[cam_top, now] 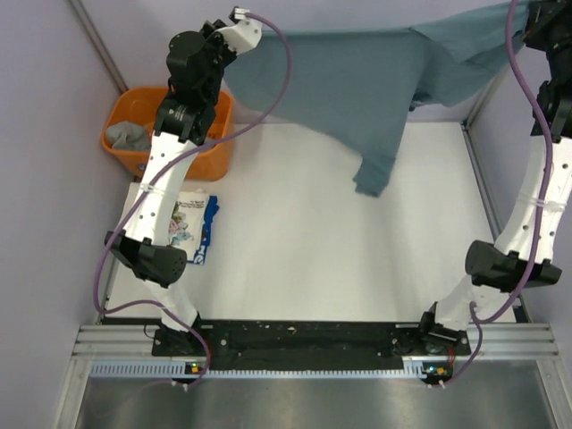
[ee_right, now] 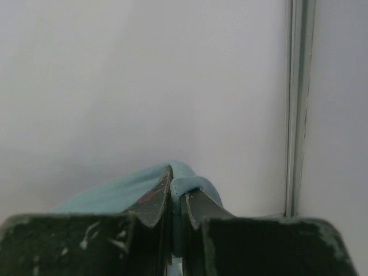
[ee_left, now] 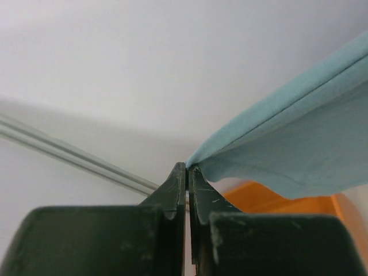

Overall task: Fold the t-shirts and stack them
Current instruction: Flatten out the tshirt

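Observation:
A dusty blue-grey t-shirt hangs stretched in the air across the back of the table, one sleeve drooping to the white surface at the middle. My left gripper is shut on its left edge; in the left wrist view the cloth runs from the pinched fingertips to the right. My right gripper is shut on its right edge, a fold of cloth clamped between the fingers. A folded white floral t-shirt lies on the table at the left, partly under the left arm. A grey shirt sits in the tub.
An orange plastic tub stands at the back left, partly behind the left arm; it also shows in the left wrist view. Grey walls and metal posts bound the white table at left, right and back.

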